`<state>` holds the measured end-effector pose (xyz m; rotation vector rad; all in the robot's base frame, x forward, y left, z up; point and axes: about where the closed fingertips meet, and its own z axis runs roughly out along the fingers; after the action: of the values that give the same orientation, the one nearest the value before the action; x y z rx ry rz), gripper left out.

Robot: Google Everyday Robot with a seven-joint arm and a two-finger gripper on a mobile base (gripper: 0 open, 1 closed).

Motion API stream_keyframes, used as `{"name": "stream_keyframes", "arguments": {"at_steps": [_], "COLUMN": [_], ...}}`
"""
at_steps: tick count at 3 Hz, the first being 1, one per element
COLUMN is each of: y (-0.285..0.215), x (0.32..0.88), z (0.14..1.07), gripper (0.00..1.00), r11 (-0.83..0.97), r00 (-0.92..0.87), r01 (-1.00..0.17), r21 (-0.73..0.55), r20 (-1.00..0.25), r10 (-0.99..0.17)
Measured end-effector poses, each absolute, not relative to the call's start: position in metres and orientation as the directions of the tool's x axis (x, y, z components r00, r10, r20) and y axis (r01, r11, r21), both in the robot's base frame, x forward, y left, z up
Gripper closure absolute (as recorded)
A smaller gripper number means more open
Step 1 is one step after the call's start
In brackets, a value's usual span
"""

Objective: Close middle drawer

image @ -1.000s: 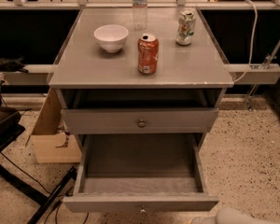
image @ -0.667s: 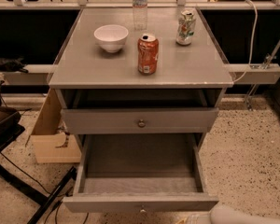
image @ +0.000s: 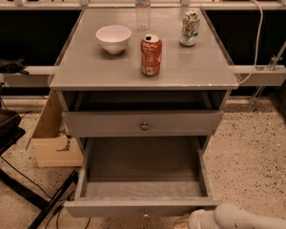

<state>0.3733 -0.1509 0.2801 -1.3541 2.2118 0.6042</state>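
Observation:
The middle drawer (image: pixel 143 207) of the grey cabinet is pulled far out. It is a wide, shallow, empty grey box, and its small knob (image: pixel 144 214) sits at the bottom edge of the view. Above it is the top drawer (image: pixel 109 124) with a round metal knob (image: pixel 144 126). The lowest drawer is hidden. My white arm (image: pixel 248 218) comes in from the bottom right. My gripper (image: pixel 194 219) is low at its left end, just beside the right end of the middle drawer's front.
On the cabinet top (image: pixel 86 70) stand a white bowl (image: pixel 113 37), an orange can (image: pixel 151 55), a green-and-white can (image: pixel 189 28) and a clear bottle (image: pixel 142 6). A cardboard box (image: pixel 52 142) sits on the floor at left, beside a black stand's legs (image: pixel 24 190).
My arm has moved left along the bottom edge, toward the right end of the middle drawer's front. The drawers and the things on top have not moved.

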Motion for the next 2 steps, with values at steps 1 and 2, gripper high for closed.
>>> {"name": "stream_keyframes", "arguments": {"at_steps": [1,2], "y": [-0.1482,-0.1466], "x": [0.3797,0.388], "z": [0.2786,0.2801], "gripper": [1.0,1.0], "r11": [0.408,0.402], "r00": [-0.389,-0.375], "r01": [-0.905,-0.91], "r21": [0.116,0.105], "r20": [-0.614,-0.624], "r10": [-0.687,-0.686]}}
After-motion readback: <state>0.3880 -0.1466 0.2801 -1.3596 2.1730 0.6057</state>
